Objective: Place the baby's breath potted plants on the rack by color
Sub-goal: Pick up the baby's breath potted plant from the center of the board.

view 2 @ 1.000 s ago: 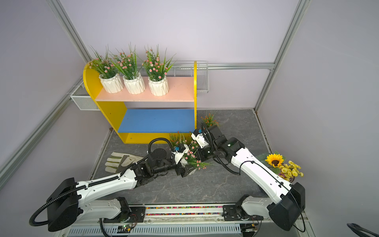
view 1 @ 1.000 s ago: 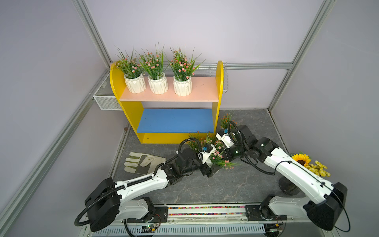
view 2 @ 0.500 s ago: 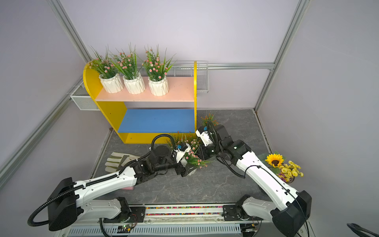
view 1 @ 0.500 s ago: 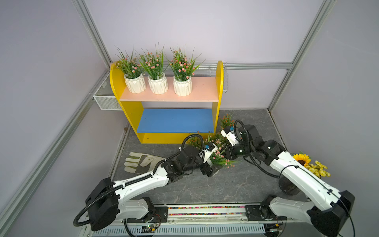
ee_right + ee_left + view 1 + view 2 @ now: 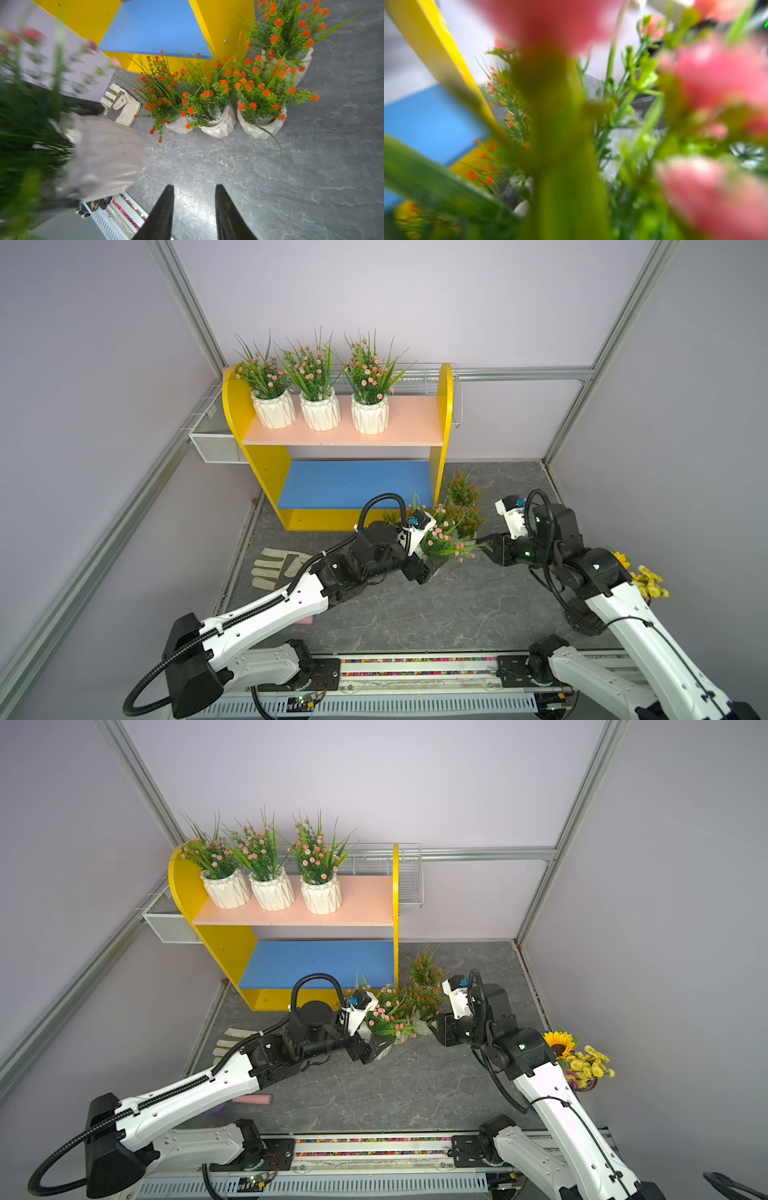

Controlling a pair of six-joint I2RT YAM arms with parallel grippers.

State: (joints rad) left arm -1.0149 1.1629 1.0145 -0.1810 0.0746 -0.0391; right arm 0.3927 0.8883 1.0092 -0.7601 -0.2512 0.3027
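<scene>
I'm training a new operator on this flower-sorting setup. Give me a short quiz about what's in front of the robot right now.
1. How many pots stand on the pink shelf?
2. True or false: the right claw is open, with nothing between its jaws.
3. What does the left claw hold?
A. a glove
B. a pot with pink flowers
C. a sunflower

Key
1. Three
2. True
3. B
</scene>
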